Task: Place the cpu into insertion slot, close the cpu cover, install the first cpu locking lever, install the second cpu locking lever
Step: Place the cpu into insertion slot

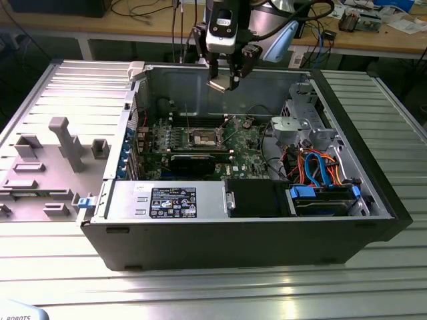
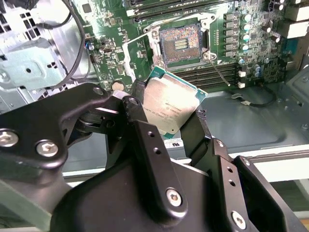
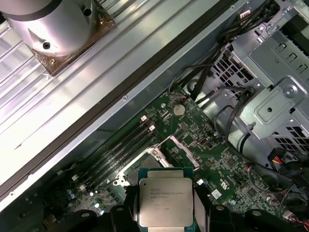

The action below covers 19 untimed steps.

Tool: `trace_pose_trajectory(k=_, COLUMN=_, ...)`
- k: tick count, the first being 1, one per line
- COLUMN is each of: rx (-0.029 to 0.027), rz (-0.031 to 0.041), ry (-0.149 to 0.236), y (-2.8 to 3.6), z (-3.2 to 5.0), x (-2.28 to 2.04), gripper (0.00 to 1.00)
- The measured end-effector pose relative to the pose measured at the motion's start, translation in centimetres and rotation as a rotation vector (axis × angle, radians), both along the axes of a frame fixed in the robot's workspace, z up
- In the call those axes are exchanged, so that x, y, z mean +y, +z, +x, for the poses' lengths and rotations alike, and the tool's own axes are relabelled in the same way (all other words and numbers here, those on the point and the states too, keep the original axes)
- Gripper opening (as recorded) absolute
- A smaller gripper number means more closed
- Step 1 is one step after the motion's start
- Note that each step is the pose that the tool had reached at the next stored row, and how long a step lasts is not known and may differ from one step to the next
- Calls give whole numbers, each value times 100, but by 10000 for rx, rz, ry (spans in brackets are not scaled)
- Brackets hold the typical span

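the gripper [image 1: 223, 83] hangs over the open case [image 1: 253, 240], which lies on its side on a ribbed metal table [image 1: 200, 293]. its two black fingers [image 2: 141, 121] are clamped on the cpu [image 1: 218, 85], one on each of two opposite edges. in both wrist views the chip's silvery top faces the camera, with the greenish rim showing around it [image 2: 166, 106] [image 3: 165, 200].

in the exterior view the cpu is up in the air near the case's far wall, tilted, well apart from the board [image 1: 243, 150] and touching nothing but the fingers.

the slot [image 1: 203, 139] sits near the middle of the board, below the held chip and a little toward the case's near edge. in the second wrist view it lies bare, its dark centre uncovered [image 2: 182, 44], just past the cpu's far corner. the cover [image 2: 126, 57] is swung open, standing off one side of the slot. in the first wrist view the cpu overlaps part of the slot [image 3: 137, 169].

the memory slots [image 3: 116, 150] run in a row beside the slot. a long black card [image 1: 193, 162] lies on the near side of the slot, between it and the case's near edge.
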<state>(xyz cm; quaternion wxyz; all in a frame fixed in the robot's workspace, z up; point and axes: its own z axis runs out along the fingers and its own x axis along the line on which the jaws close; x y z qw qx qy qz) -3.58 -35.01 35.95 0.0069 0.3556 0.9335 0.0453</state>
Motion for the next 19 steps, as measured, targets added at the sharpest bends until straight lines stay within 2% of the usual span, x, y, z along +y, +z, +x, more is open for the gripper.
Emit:
trace_pose_trajectory(k=9, rx=1, rz=0, ry=-963, y=-10, z=-2, x=0, gripper=54)
trace_pose_trajectory(k=10, rx=1, rz=-1, ry=-1195, y=-12, z=-3, x=0, gripper=54)
trace_pose_trajectory(k=16, rx=2, rz=-2, ry=-1506, y=-14, z=-28, x=0, gripper=54)
trace_pose_trajectory(k=19, rx=3, rz=0, ry=-2289, y=-21, z=-29, x=0, gripper=54)
